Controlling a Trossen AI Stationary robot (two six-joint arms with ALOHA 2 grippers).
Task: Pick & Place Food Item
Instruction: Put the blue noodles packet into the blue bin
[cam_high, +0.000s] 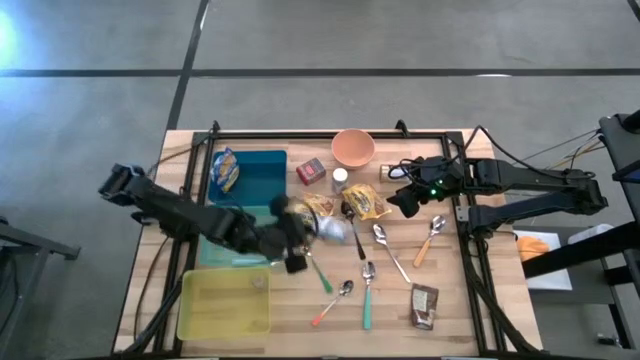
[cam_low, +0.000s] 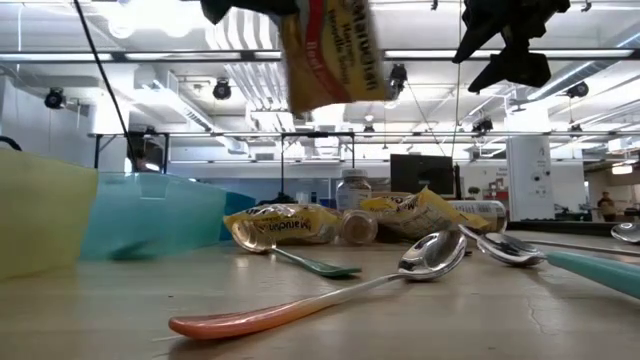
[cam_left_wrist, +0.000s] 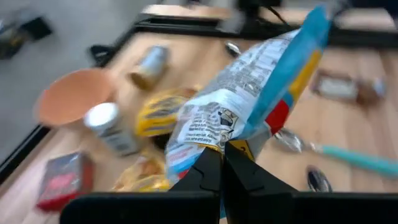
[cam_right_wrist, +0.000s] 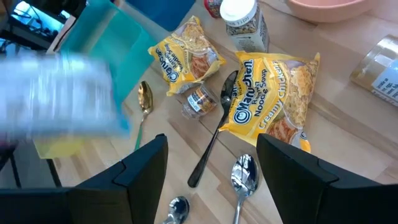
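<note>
Left end effector (cam_left_wrist: 222, 163) pinched closed on a noodle packet (cam_left_wrist: 249, 93), held above the bench (cam_high: 450, 300); teal bin (cam_high: 255, 175) lies just beside it; right end effector (cam_right_wrist: 211, 163), open and empty, waits farther away.

A crinkled blue, white and red plastic noodle packet (cam_left_wrist: 249, 93) hangs clear of the wooden table, pinched at its lower edge and tilted. It is above the yellow noodle packets (its print is blurred), beside the teal bin.
</note>
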